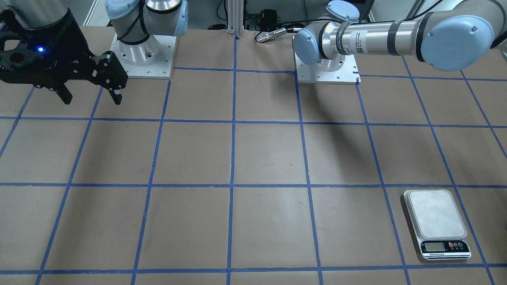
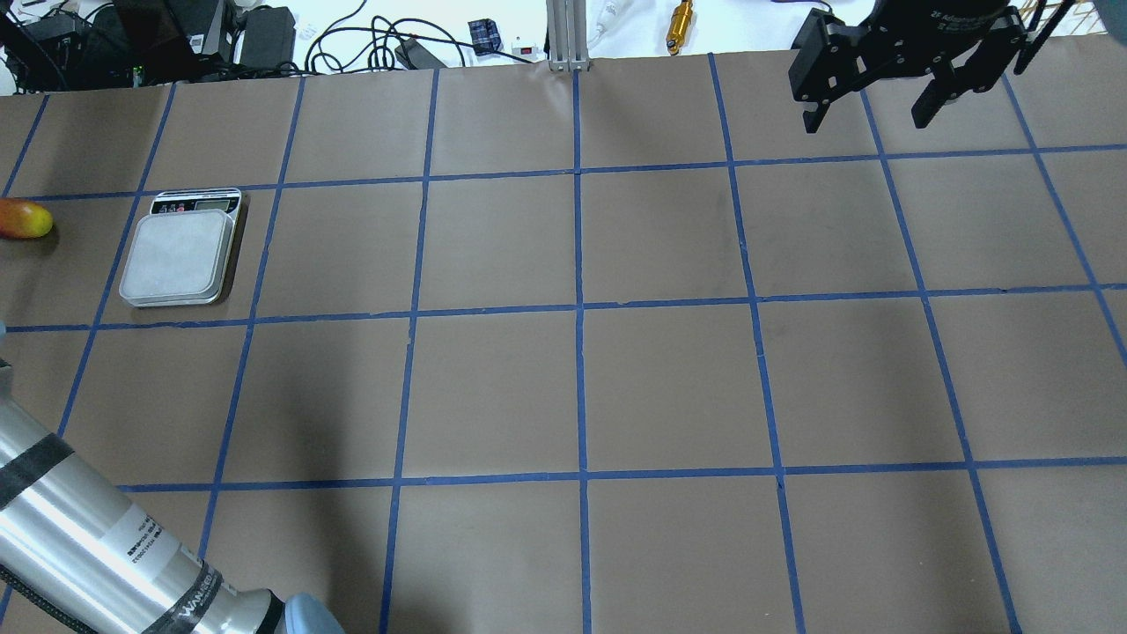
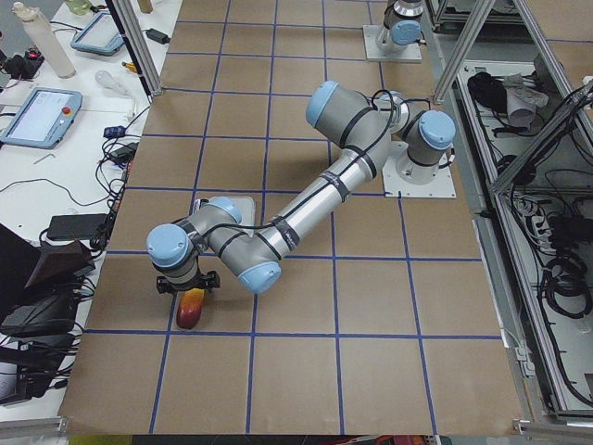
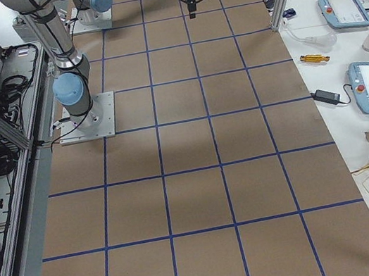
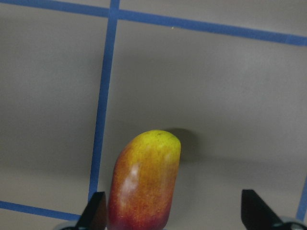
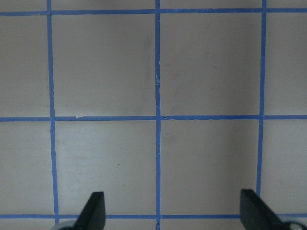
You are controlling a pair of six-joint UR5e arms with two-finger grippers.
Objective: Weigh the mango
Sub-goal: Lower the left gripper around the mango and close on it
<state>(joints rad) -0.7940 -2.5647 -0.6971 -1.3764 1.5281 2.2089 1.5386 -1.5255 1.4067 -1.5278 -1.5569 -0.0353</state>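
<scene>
From the front-facing camera, the kitchen scale (image 1: 435, 221) sits on the desk (image 1: 269, 158) with its platform bare. The mango is out of frame here. The right claw (image 1: 92, 99) hangs released over the far side, well apart from the scale, and only the left arm (image 1: 396, 35) shows, reaching out of the frame.

Overhead, the mango (image 2: 25, 219) lies on the desk at the frame's edge, near the scale but not touching it, with a tape line between them. The right claw hovers spread wide and holds nothing.

From the left end of the desk, I see the left claw (image 3: 188, 283) right over the mango, and the scale is partly hidden behind that arm.

From the right end, the right claw is far off and small at the top of the frame, and I take nothing more from it.

The left wrist camera looks between two spread fingertips (image 5: 96, 211). The mango lies lengthwise between them, yellow end away, close to one finger. It does not touch yet. That claw is released, not gripping.

The right wrist camera shows only taped desk between its parted fingertips.

As I read it, nothing is weighed yet. The approach is not done, and I have yet to lower the left claw around the fruit, clench on it, lift it, carry it across to the platform, set it down and let go.
</scene>
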